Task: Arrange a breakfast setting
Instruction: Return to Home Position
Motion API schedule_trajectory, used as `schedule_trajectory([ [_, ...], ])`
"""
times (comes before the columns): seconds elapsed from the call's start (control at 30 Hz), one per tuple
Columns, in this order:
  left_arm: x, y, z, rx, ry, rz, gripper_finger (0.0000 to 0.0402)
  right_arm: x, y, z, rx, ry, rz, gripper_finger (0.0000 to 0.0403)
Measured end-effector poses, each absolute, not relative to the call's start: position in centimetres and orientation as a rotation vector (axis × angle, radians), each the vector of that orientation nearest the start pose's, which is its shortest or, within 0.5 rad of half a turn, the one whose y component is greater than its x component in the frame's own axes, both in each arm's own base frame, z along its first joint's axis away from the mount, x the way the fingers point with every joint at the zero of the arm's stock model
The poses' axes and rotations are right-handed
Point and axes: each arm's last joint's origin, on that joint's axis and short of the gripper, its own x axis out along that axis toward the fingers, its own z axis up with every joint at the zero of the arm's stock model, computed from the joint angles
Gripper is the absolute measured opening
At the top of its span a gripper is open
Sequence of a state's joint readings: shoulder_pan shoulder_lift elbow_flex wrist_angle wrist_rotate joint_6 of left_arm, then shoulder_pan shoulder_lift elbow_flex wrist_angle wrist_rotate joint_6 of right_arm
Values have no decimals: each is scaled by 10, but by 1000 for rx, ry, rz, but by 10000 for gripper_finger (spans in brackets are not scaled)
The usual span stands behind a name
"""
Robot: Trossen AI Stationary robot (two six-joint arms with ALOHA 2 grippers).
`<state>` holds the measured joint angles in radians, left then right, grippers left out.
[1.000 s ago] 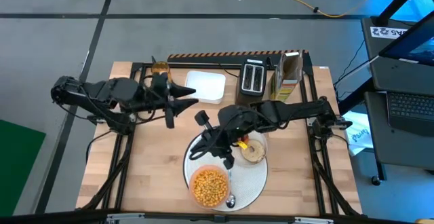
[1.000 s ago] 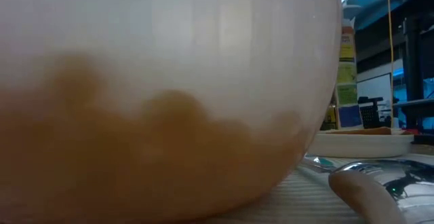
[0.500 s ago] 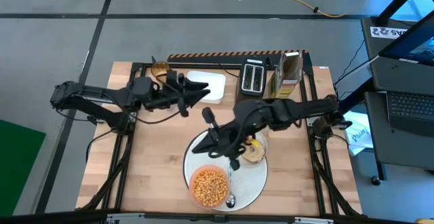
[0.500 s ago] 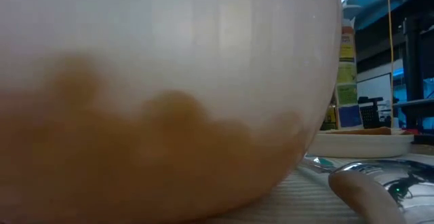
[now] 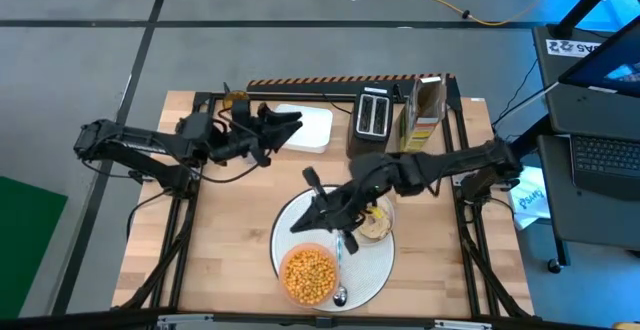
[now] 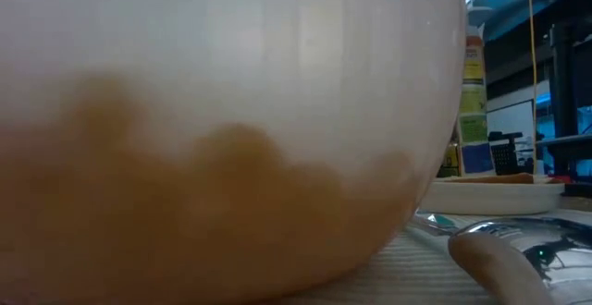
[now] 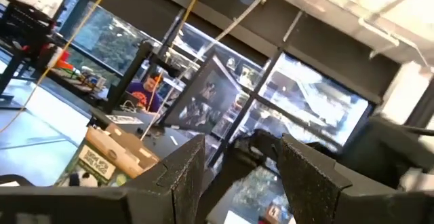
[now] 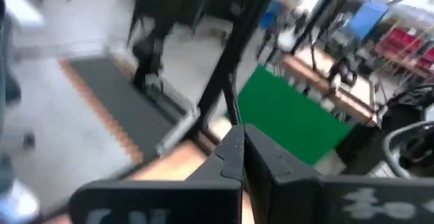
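Observation:
The big round white placemat (image 5: pixel 372 268) lies at the table's near middle. On it stand the orange bowl (image 5: pixel 308 275) of yellow cereal puffs, which fills the low view (image 6: pixel 213 157), the metal spoon (image 5: pixel 340 292) (image 6: pixel 518 250), and the small pale plate (image 5: pixel 388 232) (image 6: pixel 490 194) with the bagel (image 5: pixel 375 226). My right gripper (image 5: pixel 298 224) is shut and empty above the placemat's far left part, pointing toward the table's left. My left gripper (image 5: pixel 293 122) is open and empty over the white tray's left end, pointing right. The red apple is not in view.
The white rectangular tray (image 5: pixel 312 128), the black toaster (image 5: pixel 372 116) and an open cereal box (image 5: pixel 424 112) (image 7: pixel 102 159) stand along the far edge. A small brown round thing (image 5: pixel 237 99) sits at the far left. Bare wood lies to the left and right of the placemat.
My left gripper has gone toward the table's far edge and right, to the white tray's left end, and has turned to point right. My right gripper has stayed over the placemat's far left part and has turned about there.

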<state>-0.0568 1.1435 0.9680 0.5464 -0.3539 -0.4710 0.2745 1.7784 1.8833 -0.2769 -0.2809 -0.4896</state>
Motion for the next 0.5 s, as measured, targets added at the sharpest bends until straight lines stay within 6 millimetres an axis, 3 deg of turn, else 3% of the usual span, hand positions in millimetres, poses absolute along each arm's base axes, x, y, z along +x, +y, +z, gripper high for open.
schedule_trajectory([
  [0.07, 251, -7, 393, -518, -405, 203, 174, 379, 113, 416, -409, -35, 550, 0],
  [0.17, 251, -9, 392, -496, -398, 231, 174, 347, 100, 401, -317, -144, 430, 0],
  [0.33, 247, -9, 391, -451, -357, 254, 174, 271, 71, 373, -252, -191, 147, 0],
  [0.5, 245, 0, 385, -407, -261, 259, 172, 193, 45, 366, -218, -256, -41, 0],
])
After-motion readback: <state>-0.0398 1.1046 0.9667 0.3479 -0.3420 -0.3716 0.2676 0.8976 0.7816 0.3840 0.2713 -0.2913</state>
